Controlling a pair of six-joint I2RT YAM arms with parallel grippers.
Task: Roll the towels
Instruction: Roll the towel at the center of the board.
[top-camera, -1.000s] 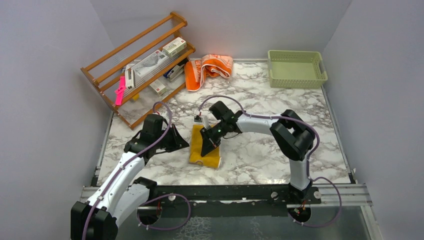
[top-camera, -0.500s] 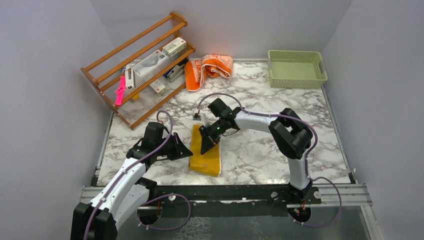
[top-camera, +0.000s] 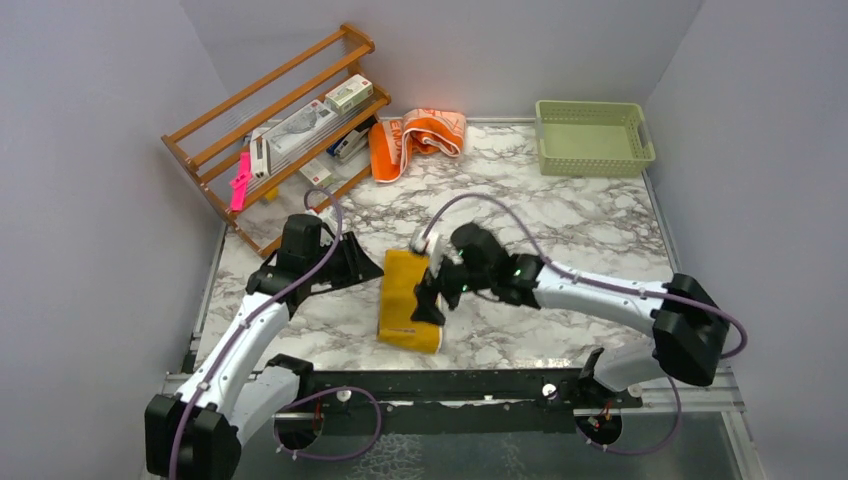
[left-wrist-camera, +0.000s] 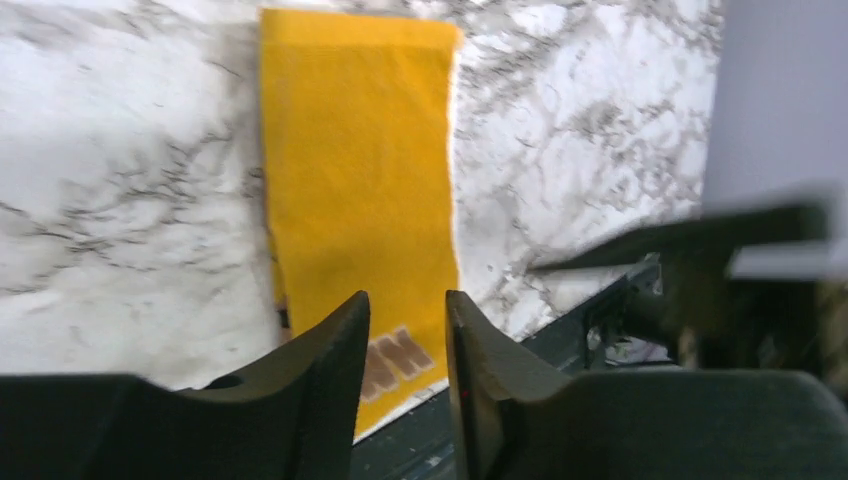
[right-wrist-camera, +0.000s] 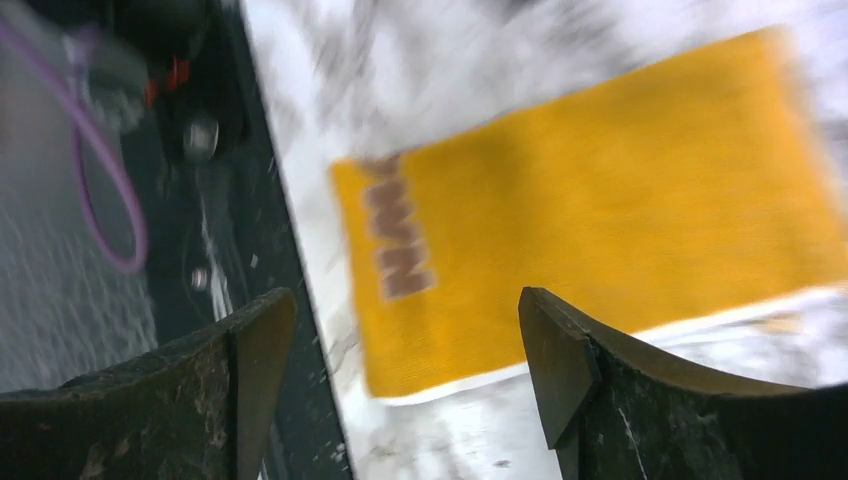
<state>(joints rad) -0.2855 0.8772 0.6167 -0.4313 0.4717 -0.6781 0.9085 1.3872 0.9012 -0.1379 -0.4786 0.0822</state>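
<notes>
The mustard-yellow towel (top-camera: 404, 298) lies flat as a long folded strip near the table's front edge, brown lettering at its near end (left-wrist-camera: 355, 170) (right-wrist-camera: 600, 200). My left gripper (top-camera: 377, 272) (left-wrist-camera: 408, 310) hovers just left of the strip, jaws a little apart with nothing between them. Over the strip's right edge and near end, my right gripper (top-camera: 430, 300) (right-wrist-camera: 405, 320) stands wide open and empty. The orange and peach towel (top-camera: 416, 138) lies crumpled at the back beside the rack, far from both grippers.
A wooden rack (top-camera: 275, 130) with boxes and a pink item (top-camera: 240, 180) leans at the back left. A pale green basket (top-camera: 592, 137) sits at the back right. The black rail (top-camera: 450, 385) runs along the table's near edge, close to the yellow towel's end.
Both grippers went from shut to open and let go of the yellow towel. The right arm shifted, its gripper rising a little but staying in much the same place over the towel.
</notes>
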